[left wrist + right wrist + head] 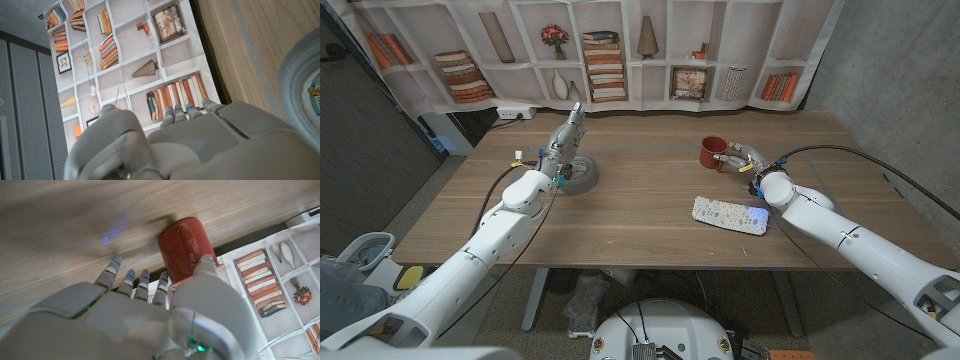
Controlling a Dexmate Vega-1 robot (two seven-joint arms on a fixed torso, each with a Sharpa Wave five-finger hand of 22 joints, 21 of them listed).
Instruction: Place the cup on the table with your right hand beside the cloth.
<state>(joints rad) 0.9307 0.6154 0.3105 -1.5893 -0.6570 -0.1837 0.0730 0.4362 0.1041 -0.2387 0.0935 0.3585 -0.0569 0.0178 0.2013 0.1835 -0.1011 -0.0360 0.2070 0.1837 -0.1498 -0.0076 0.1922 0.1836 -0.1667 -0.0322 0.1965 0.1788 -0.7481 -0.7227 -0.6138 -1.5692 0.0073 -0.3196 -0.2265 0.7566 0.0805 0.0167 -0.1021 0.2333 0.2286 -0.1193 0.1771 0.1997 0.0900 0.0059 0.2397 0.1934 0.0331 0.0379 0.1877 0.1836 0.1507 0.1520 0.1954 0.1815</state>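
Head view, cup [712,152]: red, upright on table [640,205], right of centre in upper half of frame; inside not visible.
Head view, right hand [741,160]: just right of cup, at its handle side; contact unclear from here.
Right wrist view, cup [183,248]: handle facing camera, thumb tip [205,261] against cup's side; other fingers [134,280] stretched out beside cup, not wrapped round it.
Right hand [150,310] grip: cannot tell whether cup is held or only touched.
Cloth [731,215]: patterned, folded flat, below cup in head view, near right forearm; apart from cup.
Left hand [563,145]: upper left of centre in head view, fingers straight and pointing up, holding nothing.
Tape roll [578,175]: grey ring lying flat beside left wrist.
Left wrist view: palm side of left hand [190,145], fingers extended; grey roll [302,90] at right edge, label inside ring.
Surface: wooden table, brown grain.
Room: printed bookshelf backdrop [590,50] behind table; grey wall [895,70] at upper right.
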